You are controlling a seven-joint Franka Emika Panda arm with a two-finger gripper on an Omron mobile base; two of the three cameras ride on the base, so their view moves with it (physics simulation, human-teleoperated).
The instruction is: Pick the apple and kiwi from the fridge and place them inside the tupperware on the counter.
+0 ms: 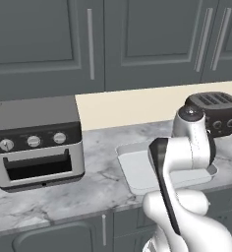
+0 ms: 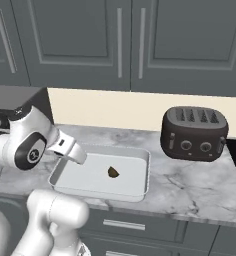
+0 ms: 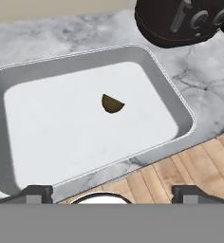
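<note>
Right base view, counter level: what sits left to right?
White robot arm → shallow white rectangular tupperware holding a small brown half-round piece → dark grey four-slot toaster.

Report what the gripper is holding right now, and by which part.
Nothing is held. The gripper is open above the tupperware, its fingers empty; a small brown piece lies loose inside the container.

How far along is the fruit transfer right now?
Done: a small brown piece, likely the kiwi, lies inside the tupperware on the counter. In hand: nothing; the gripper hangs open over the container's near edge. Left: no red apple is in the tupperware yet.
</note>
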